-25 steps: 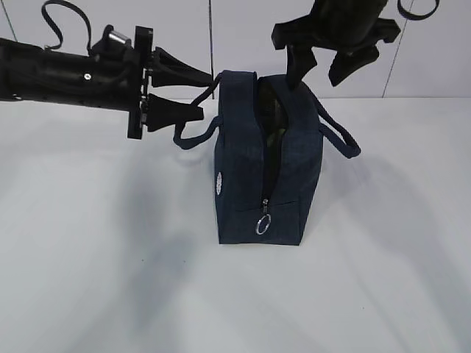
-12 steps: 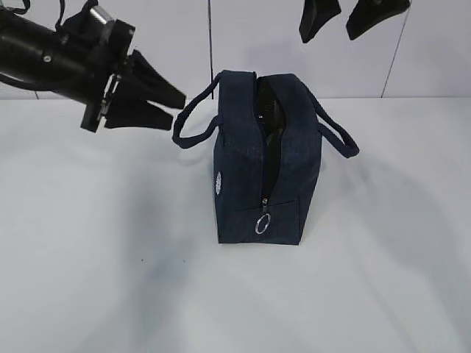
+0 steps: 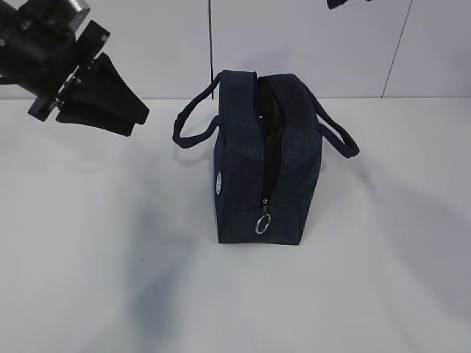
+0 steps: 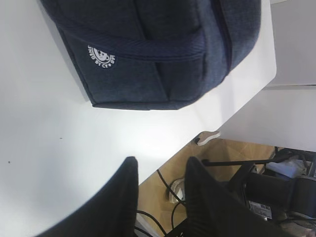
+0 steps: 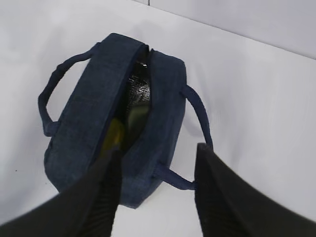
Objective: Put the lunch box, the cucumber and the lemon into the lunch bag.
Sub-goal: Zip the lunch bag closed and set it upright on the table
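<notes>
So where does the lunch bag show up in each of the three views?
Exterior view: lunch bag stands at the centre of the white table, its zipper end facing the camera.
Left wrist view: it fills the top of the picture, side panel showing.
Right wrist view: left of centre, seen from above, mouth open.
Shared landmark: the loop handles, one on each side.

On the dark navy boxy fabric lunch bag [image 4: 148, 54] we see a small white round logo [image 4: 101, 55]; its ring of lettering is too small to read.
</notes>
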